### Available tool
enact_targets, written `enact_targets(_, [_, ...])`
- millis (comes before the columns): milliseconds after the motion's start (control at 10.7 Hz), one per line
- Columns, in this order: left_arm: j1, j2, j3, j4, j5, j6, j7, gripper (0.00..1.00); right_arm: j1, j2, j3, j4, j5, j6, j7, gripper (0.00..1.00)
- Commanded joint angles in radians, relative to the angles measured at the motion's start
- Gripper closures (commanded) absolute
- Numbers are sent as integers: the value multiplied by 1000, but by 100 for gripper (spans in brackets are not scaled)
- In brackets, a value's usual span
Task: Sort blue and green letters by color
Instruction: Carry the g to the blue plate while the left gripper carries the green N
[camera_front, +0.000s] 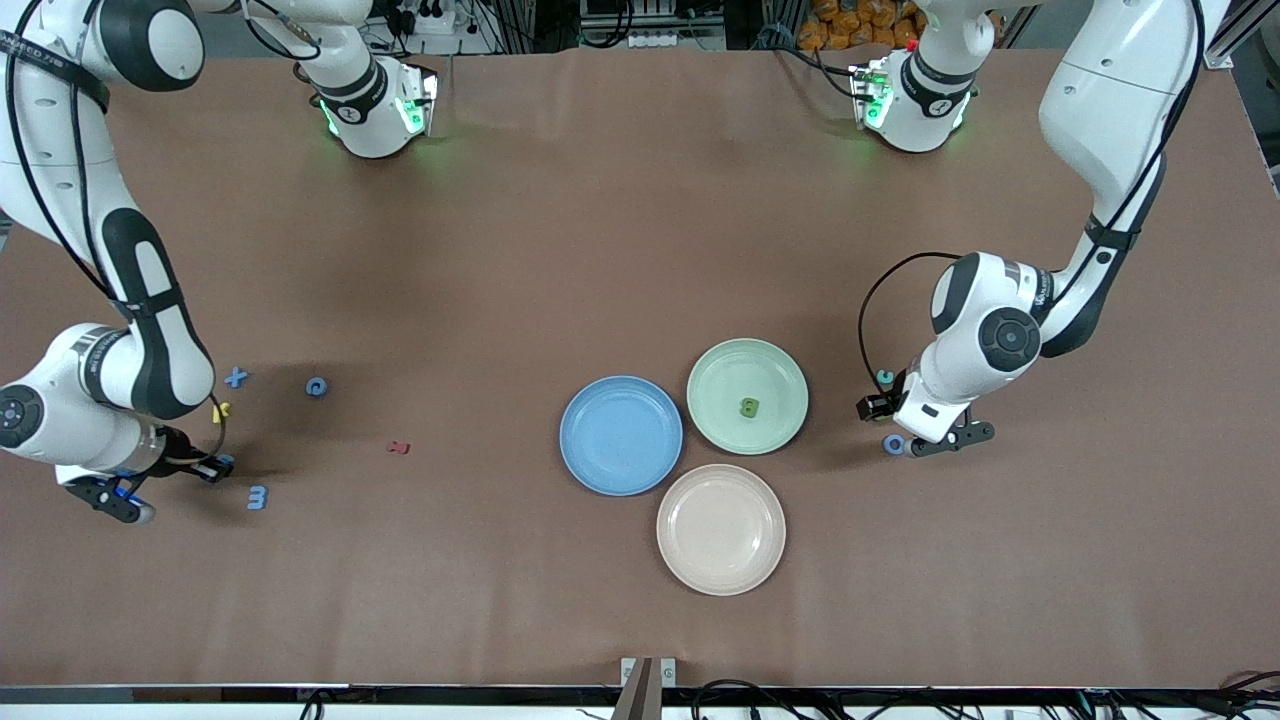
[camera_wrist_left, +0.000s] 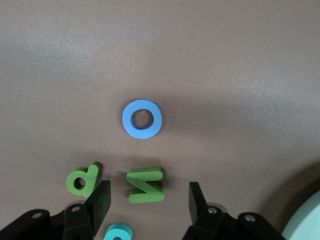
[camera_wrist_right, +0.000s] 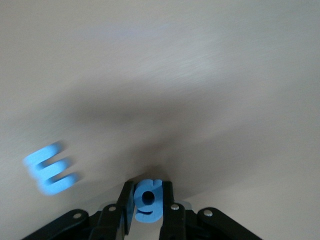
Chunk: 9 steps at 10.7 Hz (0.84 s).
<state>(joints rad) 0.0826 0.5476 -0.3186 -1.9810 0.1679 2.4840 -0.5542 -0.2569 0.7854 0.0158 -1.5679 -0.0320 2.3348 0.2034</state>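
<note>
Gripping done on the right: right gripper (camera_wrist_right: 147, 200) is clamped on a blue letter (camera_wrist_right: 148, 199) at the right arm's end of the table; carry to the blue plate (camera_front: 585, 455) is called for next. Left gripper (camera_wrist_left: 147, 205), jaws apart, straddles a green letter (camera_wrist_left: 145, 184) near the green plate (camera_front: 780, 430).

Brown paper-covered table (camera_front: 640, 200), cables and clutter along its base-side edge

Matt brown table (camera_front: 600, 250), foam-like letters (camera_wrist_left: 142, 119) (chunky), smooth glossy plates (camera_front: 575, 440)

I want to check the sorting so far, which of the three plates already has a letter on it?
The green plate, the one farthest from the front camera, holds a green letter. The blue plate and the beige plate hold nothing.
</note>
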Motion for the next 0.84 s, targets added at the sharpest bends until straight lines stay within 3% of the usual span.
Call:
enact_targets(0, [-7, 31, 4, 10, 30, 4, -33, 32, 45, -41, 77, 61, 27, -295, 54, 100])
enact_targets(281, [-11, 40, 7, 16, 44, 4, -33, 43, 54, -43, 232, 126, 40, -445, 323, 100])
enact_targets(375, [-12, 47, 9, 21, 47, 4, -33, 55, 54, -41, 295, 126, 40, -451, 435, 100])
enact_targets(562, [-11, 46, 10, 21, 85, 4, -33, 92, 56, -37, 428, 126, 41, -450, 674, 100])
enact_targets(656, [-11, 46, 10, 21, 85, 4, -36, 100, 73, -31, 478, 128, 40, -442, 793, 100])
enact_targets(750, [-11, 38, 7, 22, 87, 4, -55, 100, 118, -29, 484, 146, 46, -437, 870, 100])
